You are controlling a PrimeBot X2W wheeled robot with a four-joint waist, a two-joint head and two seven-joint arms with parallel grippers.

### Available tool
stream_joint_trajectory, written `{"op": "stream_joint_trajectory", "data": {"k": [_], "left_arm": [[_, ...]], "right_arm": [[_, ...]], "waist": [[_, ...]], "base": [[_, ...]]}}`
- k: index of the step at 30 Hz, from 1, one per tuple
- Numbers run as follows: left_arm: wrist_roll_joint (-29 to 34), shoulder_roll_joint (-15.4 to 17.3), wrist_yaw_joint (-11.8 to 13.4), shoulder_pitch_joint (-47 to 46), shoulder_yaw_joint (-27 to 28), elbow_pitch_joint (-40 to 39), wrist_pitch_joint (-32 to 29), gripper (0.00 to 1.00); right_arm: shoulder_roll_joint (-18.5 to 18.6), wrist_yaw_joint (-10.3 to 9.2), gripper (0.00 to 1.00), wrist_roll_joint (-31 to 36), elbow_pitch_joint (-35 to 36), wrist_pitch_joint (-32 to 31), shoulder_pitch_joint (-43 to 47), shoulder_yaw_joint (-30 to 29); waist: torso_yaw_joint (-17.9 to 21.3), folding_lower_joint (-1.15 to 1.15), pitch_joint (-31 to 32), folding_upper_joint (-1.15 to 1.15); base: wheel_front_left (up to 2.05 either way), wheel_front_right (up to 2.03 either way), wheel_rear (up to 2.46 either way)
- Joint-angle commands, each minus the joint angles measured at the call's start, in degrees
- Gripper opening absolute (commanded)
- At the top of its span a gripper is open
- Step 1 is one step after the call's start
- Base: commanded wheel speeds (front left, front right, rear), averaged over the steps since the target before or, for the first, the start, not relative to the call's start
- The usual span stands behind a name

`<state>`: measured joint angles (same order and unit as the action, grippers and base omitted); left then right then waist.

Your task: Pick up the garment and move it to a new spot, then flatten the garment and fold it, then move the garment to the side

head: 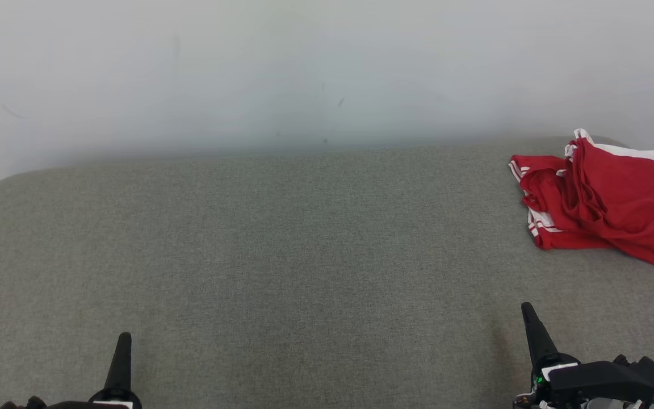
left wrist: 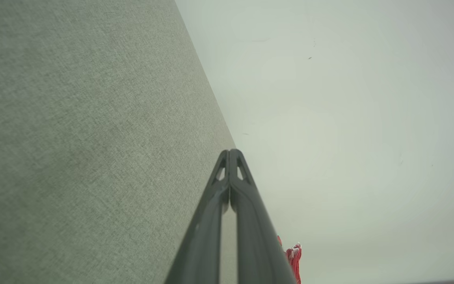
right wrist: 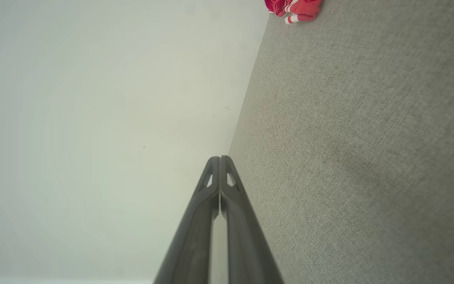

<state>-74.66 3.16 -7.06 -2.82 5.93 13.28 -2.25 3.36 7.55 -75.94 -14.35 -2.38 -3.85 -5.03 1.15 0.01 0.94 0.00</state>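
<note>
Right pincer (head: 527,309) closed; garment (head: 599,199) crumpled (axis unclear).

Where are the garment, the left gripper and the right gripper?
garment (head: 602,199): head view, middle of the crumpled red cloth.
left gripper (head: 125,339): head view, tips of its shut fingers.
right gripper (head: 527,309): head view, tips of its shut fingers.

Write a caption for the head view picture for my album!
Crumpled red garment lies far right on the grey surface; left end effector and right end effector are shut.

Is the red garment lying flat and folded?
No, the garment sits crumpled in a heap at the far right of the grey surface.
</note>
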Motion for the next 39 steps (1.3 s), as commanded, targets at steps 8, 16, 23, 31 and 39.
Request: {"op": "stream_joint_trajectory", "data": {"k": [8,16,23,31,39], "left_arm": [[-4.93,-0.10,-0.31,-1.64,0.34,0.06,-1.30,0.00],[-8.72,-0.18,-0.41,-2.33,0.46,0.30,-2.25,0.00],[-11.90,-0.22,-0.51,-2.80,0.55,0.50,-2.99,0.00],[-15.28,-0.29,-0.62,-3.42,0.65,0.71,-3.88,0.00],[-17.95,-0.36,-0.51,-3.81,0.75,0.89,-4.50,0.00]], "right_arm": [[-0.26,-0.09,0.00,-4.51,0.46,-1.23,-1.19,-0.52],[-0.36,-0.10,0.00,-8.04,0.45,-2.17,-1.65,-0.84],[-0.44,-0.10,0.00,-10.96,0.45,-2.83,-1.95,-1.10],[-0.54,-0.11,0.00,-14.05,0.44,-3.70,-2.27,-1.36],[-0.62,-0.12,0.00,-16.55,0.43,-4.37,-2.62,-1.62]], "waist": [[-0.25,-0.01,-0.24,0.00],[-0.49,-0.01,-0.47,0.00],[-0.70,-0.01,-0.67,0.00],[-0.94,-0.01,-0.91,0.00],[-1.15,-0.01,-1.12,0.00]], "base": [[0.00,0.00,0.00],[0.00,0.00,0.00],[0.00,0.00,0.00],[0.00,0.00,0.00],[0.00,0.00,0.00]]}}
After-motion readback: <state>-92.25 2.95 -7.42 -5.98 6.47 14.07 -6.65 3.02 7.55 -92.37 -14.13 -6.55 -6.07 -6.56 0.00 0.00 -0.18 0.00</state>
